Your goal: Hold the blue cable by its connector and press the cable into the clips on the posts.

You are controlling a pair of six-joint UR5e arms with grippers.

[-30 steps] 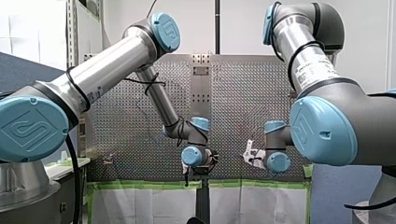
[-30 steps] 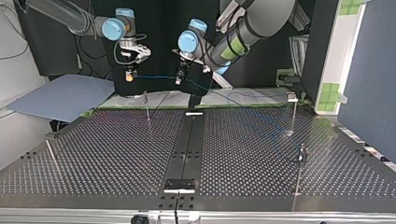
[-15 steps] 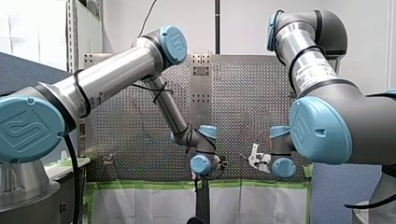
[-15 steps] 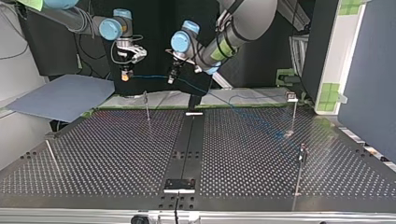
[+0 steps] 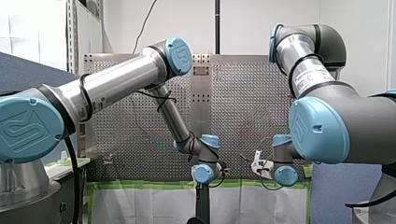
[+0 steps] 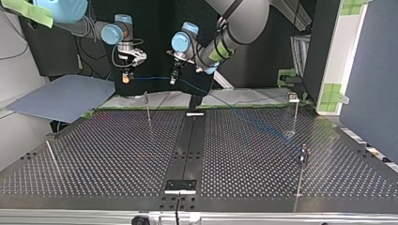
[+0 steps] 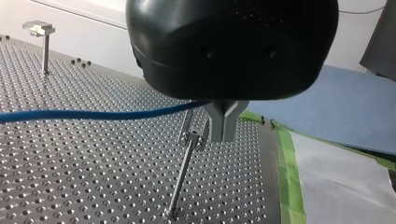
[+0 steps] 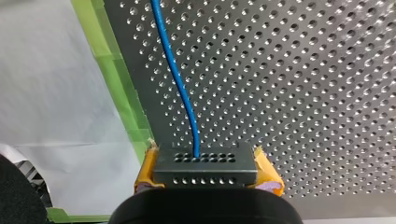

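Note:
In the right wrist view, my right gripper (image 8: 205,161) has its yellow pads shut on the black connector (image 8: 205,165). The blue cable (image 8: 175,74) runs straight out of it over the perforated plate. In the top view that gripper (image 6: 125,78) hangs at the left, and the cable (image 6: 150,77) stretches level to my left gripper (image 6: 174,78). In the left wrist view, my left gripper (image 7: 223,122) has its metal fingers shut on the cable (image 7: 93,114). A clip post (image 7: 187,154) stands just under and ahead of them. From the top view this post (image 6: 147,104) lies below the taut span.
More clip posts stand at the top view's right (image 6: 295,110) and nearer right (image 6: 302,164). A thin rod (image 6: 52,157) leans at the left. A blue-grey sheet (image 6: 61,96) and green tape (image 6: 244,106) lie past the table's far edge.
Both grippers have carried the taut cable a little toward the top view's left. In the front view both wrists have shifted right and lower. Both grips are unchanged.

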